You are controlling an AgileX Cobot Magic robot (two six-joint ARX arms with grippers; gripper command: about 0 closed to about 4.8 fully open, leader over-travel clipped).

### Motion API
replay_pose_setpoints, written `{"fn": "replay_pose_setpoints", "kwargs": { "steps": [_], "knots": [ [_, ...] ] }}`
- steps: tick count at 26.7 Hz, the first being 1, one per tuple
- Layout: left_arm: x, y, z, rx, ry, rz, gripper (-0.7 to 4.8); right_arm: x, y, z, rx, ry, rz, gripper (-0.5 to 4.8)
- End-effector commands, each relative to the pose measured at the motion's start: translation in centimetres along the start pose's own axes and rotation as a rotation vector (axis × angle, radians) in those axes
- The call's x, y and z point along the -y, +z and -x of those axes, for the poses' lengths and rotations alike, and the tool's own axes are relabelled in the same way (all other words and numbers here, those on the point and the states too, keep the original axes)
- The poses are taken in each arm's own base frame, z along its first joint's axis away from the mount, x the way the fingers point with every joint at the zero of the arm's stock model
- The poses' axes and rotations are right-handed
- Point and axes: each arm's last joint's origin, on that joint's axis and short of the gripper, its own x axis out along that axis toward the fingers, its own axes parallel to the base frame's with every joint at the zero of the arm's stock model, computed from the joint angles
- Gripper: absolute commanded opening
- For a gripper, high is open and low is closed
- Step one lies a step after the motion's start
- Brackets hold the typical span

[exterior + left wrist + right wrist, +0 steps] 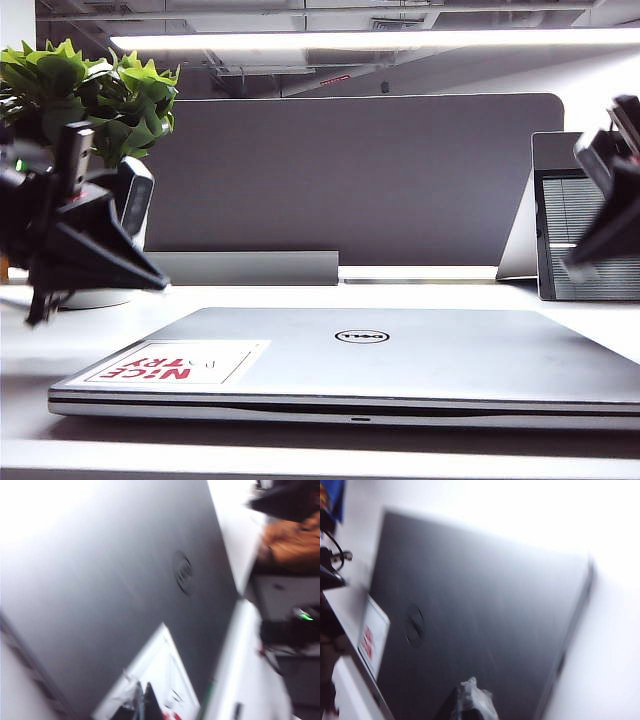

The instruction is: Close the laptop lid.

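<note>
Since the laptop lid [400, 350] lies flat on its base | left gripper [95, 250] and right gripper [610, 220] above its ends, both shut | risk: a descending arm scrapes the lid.

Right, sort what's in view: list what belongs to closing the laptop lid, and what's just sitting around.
Part of the job:
- laptop lid, already flat down on its base
- left gripper, raised at the left, off the lid
- right gripper, raised at the right, off the lid

Just lying about:
- potted plant
- grey desk divider
- grey-framed screen
- white table
</note>
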Motion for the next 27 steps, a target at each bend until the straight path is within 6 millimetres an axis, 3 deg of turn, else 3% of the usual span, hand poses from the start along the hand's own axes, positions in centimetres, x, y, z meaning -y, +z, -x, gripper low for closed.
{"fn": "replay_pose_setpoints", "kwargs": {
  "steps": [1,4,6,10,14,17,21,27],
  "knots": [
    [2.7,3.0,1.9,0.085,0.176,-0.099,-0.05,-2.2,3.2,1.9,0.093,-0.004,0.066,-0.01],
    [6.2,5.2,4.5,0.187,0.452,-0.185,-0.05,-4.9,5.8,4.3,0.201,-0.105,0.133,-0.01],
    [9.2,6.3,6.7,0.301,0.67,-0.247,-0.05,-7.1,7.2,6.5,0.314,-0.269,0.17,-0.01],
    [15.6,6.6,10.7,0.607,0.946,-0.382,-0.05,-11.2,8.5,10.8,0.584,-0.563,0.238,-0.01],
    [21.4,5.2,13.8,0.9,1.009,-0.544,-0.05,-14.9,8.4,14.2,0.851,-0.686,0.333,-0.01],
    [24.3,4.0,15.2,1.042,1.005,-0.631,-0.05,-17.1,8.0,16.1,1.018,-0.685,0.414,-0.01],
    [27.0,2.2,16.3,1.14,0.987,-0.697,-0.05,-19.2,7.6,17.7,1.173,-0.647,0.508,-0.01],
    [28.8,0.5,17.0,1.196,0.975,-0.736,-0.05,-20.3,7.5,18.5,1.265,-0.622,0.565,-0.01]
  ]
}}
